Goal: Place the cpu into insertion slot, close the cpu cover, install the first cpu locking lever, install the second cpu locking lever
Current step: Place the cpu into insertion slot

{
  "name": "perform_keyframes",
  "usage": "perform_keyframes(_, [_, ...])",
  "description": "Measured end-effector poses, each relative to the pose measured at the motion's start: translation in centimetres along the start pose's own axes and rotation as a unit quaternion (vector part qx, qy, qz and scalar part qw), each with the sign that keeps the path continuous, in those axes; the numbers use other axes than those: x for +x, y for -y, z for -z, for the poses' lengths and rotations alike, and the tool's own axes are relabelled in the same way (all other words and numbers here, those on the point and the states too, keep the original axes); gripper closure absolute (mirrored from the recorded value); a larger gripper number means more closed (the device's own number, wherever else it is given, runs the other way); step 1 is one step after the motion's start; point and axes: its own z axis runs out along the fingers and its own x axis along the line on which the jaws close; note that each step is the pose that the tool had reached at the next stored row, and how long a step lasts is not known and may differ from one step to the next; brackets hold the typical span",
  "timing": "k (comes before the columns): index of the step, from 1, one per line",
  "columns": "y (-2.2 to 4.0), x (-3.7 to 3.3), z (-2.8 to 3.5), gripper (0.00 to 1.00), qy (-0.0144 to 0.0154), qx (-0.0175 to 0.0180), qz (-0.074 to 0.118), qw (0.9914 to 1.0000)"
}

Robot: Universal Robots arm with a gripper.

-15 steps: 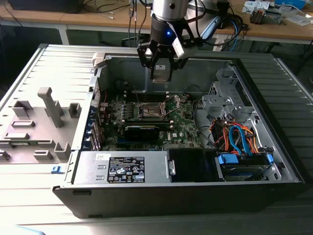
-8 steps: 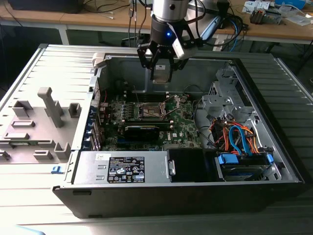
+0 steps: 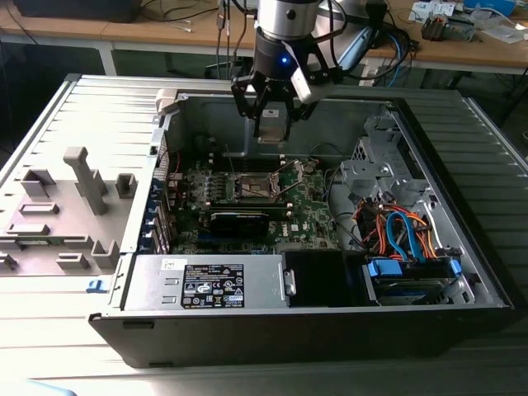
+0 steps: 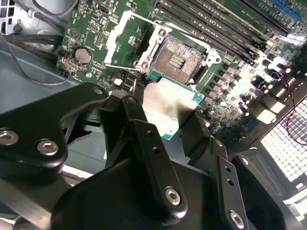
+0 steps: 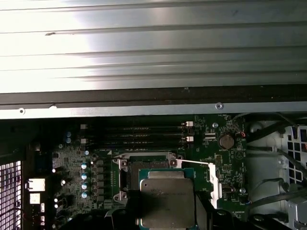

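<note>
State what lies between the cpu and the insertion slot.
Nothing: in the second wrist view the cpu, gripped by the claw, hangs above the open insertion slot with only bare air between.

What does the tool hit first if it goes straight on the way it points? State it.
The tool, shut on the cpu, points down at the board. The cpu would likely land first on the slot or its near frame edge; depth is unclear.
</note>
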Motion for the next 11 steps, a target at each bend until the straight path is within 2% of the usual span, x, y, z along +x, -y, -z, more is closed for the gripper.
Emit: perform_keyframes(11, [0.42, -0.01, -0.26, 0.45, -0.0001, 0.0, 0.0, 1.0])
